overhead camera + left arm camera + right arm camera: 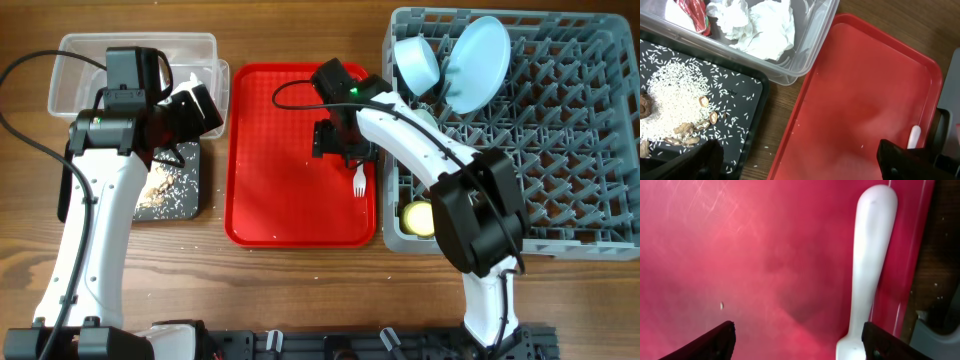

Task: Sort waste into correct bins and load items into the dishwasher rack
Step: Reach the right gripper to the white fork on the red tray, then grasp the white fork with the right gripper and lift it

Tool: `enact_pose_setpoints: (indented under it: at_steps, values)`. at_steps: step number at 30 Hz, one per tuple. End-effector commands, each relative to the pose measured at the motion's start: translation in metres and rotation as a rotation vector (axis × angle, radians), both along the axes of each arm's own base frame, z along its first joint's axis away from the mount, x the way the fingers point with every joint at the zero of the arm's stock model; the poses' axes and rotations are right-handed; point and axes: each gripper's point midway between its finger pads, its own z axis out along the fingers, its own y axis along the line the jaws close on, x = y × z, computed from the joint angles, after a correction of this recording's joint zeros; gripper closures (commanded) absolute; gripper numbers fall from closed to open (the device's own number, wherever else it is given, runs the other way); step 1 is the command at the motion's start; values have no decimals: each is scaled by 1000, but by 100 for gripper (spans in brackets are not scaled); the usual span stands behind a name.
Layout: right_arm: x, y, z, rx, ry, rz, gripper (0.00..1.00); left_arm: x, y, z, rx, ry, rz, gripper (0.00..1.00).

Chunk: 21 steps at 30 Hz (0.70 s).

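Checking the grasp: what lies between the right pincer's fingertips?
Right wrist view: the white fork, close beside one finger of the right pincer, on the red tray.

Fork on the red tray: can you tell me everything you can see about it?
The fork is white and smooth and looks like plastic. It lies flat on the red tray, near the edge beside the rack. Its handle has a rounded end and narrows toward the prongs, which point away from the right gripper. That gripper hangs open over it. One of its fingers is close beside the neck, but I cannot tell if it touches.
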Motion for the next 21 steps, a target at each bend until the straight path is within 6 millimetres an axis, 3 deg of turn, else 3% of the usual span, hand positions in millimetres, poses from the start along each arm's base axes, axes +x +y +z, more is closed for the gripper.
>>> enact_pose_setpoints:
  at_steps: [1, 6, 15, 17, 21]
  values:
    - [1, -10, -21, -50, 26, -42, 20, 2, 0, 4, 12, -10, -5, 0]
    - [-7, -16, -40, -84, 80, -45, 20, 2, 0, 4, 12, -10, -6, 0]
    - [-5, -15, -42, -73, 79, -57, 20, 2, 0, 4, 12, -10, -6, 0]
    - [-5, -15, -42, -72, 78, -57, 26, 2, 0, 4, 12, -10, -6, 0]
    - [-5, -8, -41, -40, 84, -44, 48, 2, 0, 4, 12, -10, -5, 0]
